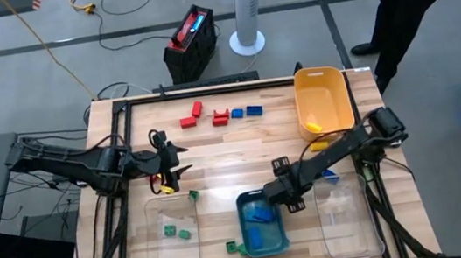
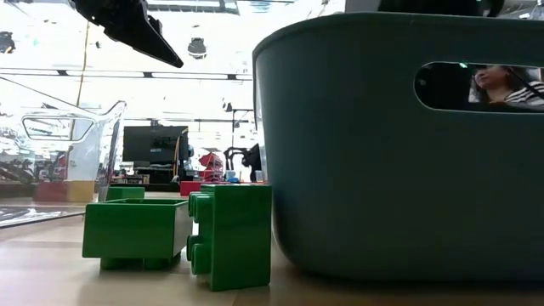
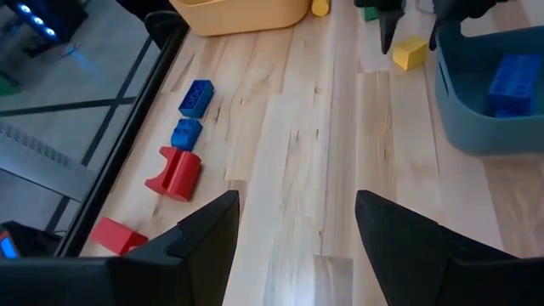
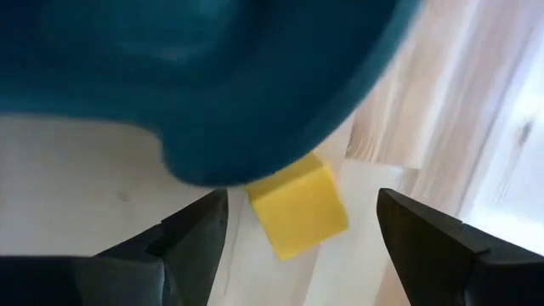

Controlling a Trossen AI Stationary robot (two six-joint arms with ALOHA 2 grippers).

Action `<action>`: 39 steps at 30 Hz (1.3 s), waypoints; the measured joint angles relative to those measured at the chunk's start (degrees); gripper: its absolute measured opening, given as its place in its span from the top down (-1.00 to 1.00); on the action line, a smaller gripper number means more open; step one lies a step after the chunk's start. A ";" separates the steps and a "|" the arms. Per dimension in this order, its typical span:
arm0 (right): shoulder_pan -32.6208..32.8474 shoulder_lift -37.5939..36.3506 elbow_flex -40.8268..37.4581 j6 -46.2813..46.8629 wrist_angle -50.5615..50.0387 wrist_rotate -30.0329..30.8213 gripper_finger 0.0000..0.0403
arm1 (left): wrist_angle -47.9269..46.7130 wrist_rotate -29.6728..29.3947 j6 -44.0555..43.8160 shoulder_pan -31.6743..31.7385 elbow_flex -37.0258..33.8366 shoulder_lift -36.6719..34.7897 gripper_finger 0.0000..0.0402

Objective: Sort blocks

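Yellow block (image 4: 298,217) between open right end effector (image 4: 302,242) fingers

A yellow bin (image 1: 324,98) sat at the wooden worktop's (image 1: 226,160) far right, a teal bin (image 1: 262,225) stood between two clear bins (image 1: 174,239) at the near edge. A white fan base (image 1: 247,42) and black case (image 1: 190,44) stood on the floor.

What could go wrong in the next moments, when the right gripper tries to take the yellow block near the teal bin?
1. The yellow block lies right beside the teal bin, so a finger of the open right gripper may catch the bin wall and push it.
2. The block sits turned at an angle between the fingers, so it may twist or slip away on closing.
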 joint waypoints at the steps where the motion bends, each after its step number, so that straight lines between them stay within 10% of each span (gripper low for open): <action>1: 0.04 0.27 -0.06 -0.06 -0.20 -0.02 -0.56 | -0.02 0.00 0.00 0.00 0.00 0.00 -0.14; 18: -0.79 0.02 -0.40 -0.14 1.36 -0.60 0.36 | -2.53 0.07 0.09 -0.06 0.04 -0.02 -0.14; 39: 1.80 -19.19 9.20 19.34 -24.62 6.69 0.33 | -1.65 0.05 -0.48 -0.07 0.07 0.02 -0.14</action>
